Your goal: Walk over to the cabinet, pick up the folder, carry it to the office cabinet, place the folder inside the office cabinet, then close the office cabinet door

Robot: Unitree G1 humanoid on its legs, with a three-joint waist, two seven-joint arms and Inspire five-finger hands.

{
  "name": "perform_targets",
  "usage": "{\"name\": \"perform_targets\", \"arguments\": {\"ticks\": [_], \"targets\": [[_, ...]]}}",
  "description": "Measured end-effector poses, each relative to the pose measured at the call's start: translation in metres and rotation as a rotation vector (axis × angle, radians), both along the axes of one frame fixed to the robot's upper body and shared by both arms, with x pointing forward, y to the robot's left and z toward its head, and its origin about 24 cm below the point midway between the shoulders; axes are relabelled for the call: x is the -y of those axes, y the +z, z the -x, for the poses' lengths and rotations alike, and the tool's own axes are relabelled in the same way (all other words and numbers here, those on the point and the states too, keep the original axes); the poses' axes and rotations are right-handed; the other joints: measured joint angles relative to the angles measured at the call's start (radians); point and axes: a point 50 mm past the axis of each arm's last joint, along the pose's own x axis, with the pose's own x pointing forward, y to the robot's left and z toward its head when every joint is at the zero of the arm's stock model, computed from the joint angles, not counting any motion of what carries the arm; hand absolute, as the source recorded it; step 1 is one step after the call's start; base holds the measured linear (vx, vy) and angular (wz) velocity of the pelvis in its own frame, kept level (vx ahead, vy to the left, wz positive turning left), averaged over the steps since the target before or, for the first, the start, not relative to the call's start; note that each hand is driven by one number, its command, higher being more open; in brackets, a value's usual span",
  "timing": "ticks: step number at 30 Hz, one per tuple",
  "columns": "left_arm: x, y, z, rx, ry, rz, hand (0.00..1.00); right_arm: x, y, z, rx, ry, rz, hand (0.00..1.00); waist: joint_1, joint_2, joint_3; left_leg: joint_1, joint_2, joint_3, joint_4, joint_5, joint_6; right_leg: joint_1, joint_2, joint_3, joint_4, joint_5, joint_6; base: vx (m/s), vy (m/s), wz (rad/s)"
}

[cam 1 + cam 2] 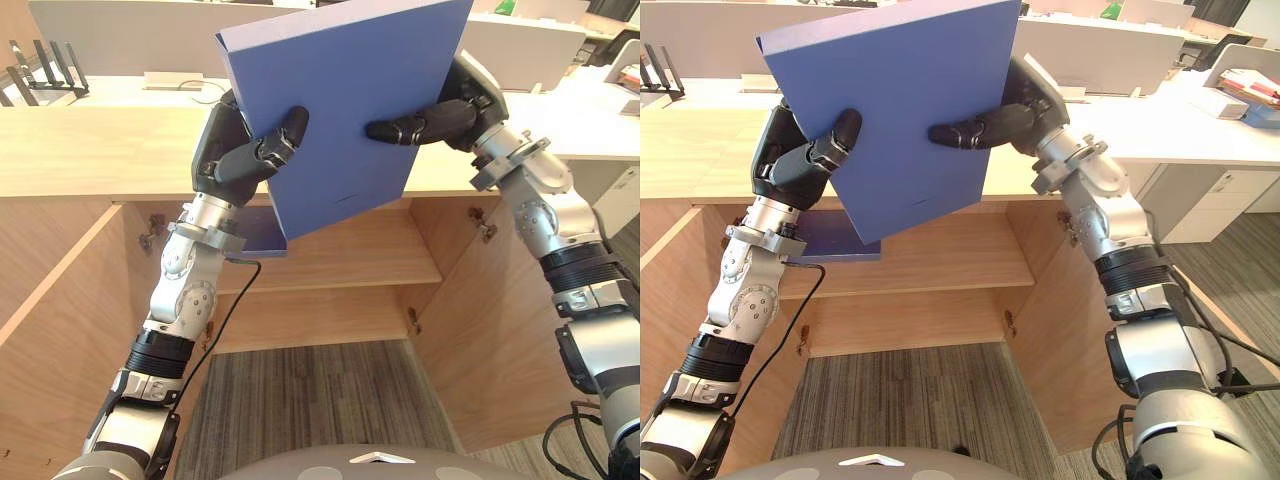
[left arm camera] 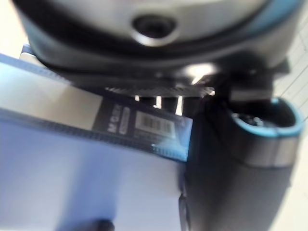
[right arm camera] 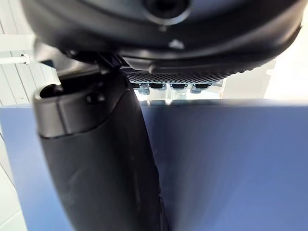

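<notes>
Folder: flat blue plastic folder (image 1: 345, 100), tilted above open light-wood cabinet (image 1: 60, 300);
Fingers: left hand (image 1: 228, 152), right hand (image 1: 450, 112) each pinch one edge;
Risk: shallow pinch may slip; corner may catch shelf (image 1: 350, 262).

Black router far left on counter; white drawer unit (image 1: 1212, 205) far right; striped grey carpet (image 1: 300, 395) below.

the folder (image 1: 340, 110) hides most of a blue item (image 1: 262, 235), perhaps another file.
</notes>
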Motion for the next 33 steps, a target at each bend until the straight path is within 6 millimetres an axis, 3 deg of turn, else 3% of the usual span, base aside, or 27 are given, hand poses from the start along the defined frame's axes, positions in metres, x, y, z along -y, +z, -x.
{"name": "perform_targets", "arguments": {"ticks": [11, 19, 20, 26, 33], "targets": [[-0.005, 0.001, -0.003, 0.011, -0.022, -0.062, 0.0, -0.001, 0.001, 0.001, -0.008, 0.049, -0.008, 1.0, 0.0, -0.024, -0.016, 0.0, 0.013, 0.024, 0.004, -0.002, -0.022, -0.005, 0.004, 0.0, 0.0, -0.02, -0.006, -0.06, -0.047, -0.07], [-0.014, 0.005, -0.014, 0.008, -0.012, -0.028, 0.0, -0.028, 0.008, -0.001, -0.012, 0.164, 0.053, 1.0, 0.001, -0.028, -0.019, -0.001, 0.053, 0.026, 0.021, -0.017, -0.052, -0.005, 0.044, 0.003, 0.002, -0.028, -0.018, -0.01, -0.047, -0.04], [-0.015, 0.007, -0.016, 0.008, -0.005, -0.026, 0.0, -0.029, 0.008, -0.001, -0.014, 0.171, 0.055, 0.0, 0.0, -0.028, -0.019, -0.001, 0.054, 0.026, 0.021, -0.016, -0.053, -0.005, 0.046, 0.003, 0.005, -0.028, -0.018, 0.0, 0.0, 0.0], [-0.017, 0.01, -0.025, 0.003, 0.02, 0.037, 0.0, -0.042, 0.016, -0.004, 0.0, 0.22, -0.002, 0.0, -0.008, -0.028, -0.019, -0.001, 0.048, 0.022, 0.018, -0.017, -0.054, -0.006, 0.053, 0.003, 0.005, -0.027, -0.019, 0.0, 0.002, 0.01], [-0.024, 0.003, -0.029, -0.026, 0.057, 0.121, 0.0, -0.055, 0.01, -0.009, -0.002, 0.245, -0.108, 0.0, -0.012, -0.026, 0.003, -0.004, 0.038, 0.014, 0.021, -0.015, -0.05, -0.006, 0.044, 0.001, 0.0, -0.027, -0.019, -0.04, 0.007, 0.02]]}}
